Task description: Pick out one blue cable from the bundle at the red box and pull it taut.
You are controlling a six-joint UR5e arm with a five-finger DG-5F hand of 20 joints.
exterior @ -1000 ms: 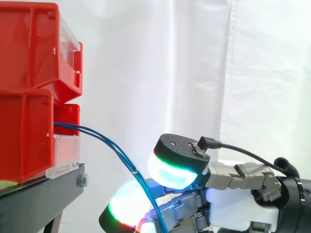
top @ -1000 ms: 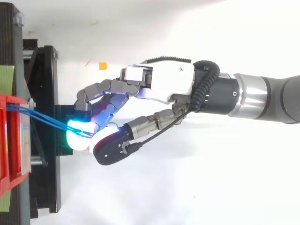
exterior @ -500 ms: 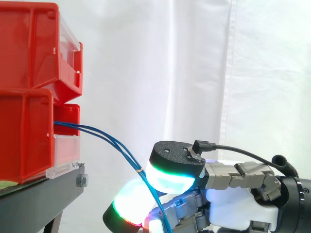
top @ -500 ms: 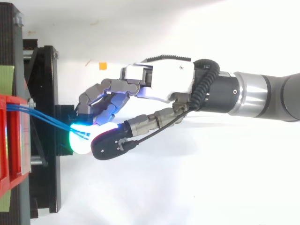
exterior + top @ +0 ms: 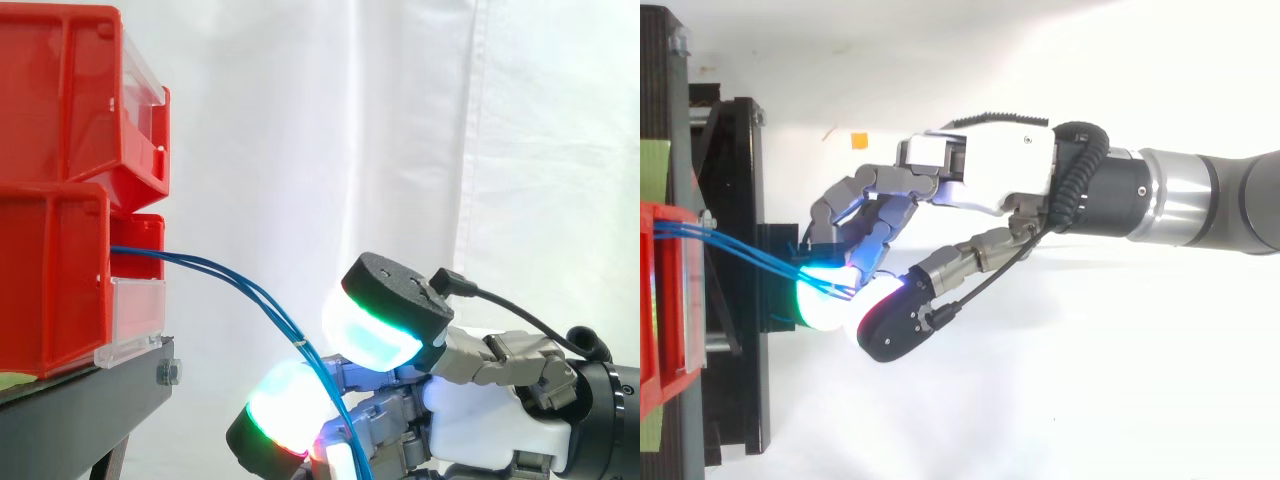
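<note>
My hand (image 5: 980,175) has its fingers (image 5: 855,195) curled round two thin blue cables (image 5: 215,268) sagging from the red box (image 5: 50,280). They look light, bendy and slippery. I'd pinch just one, tightly, on that loose part.

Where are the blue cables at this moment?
In the side view the blue cables leave the red box at the left and slope down right to the hand.
</note>
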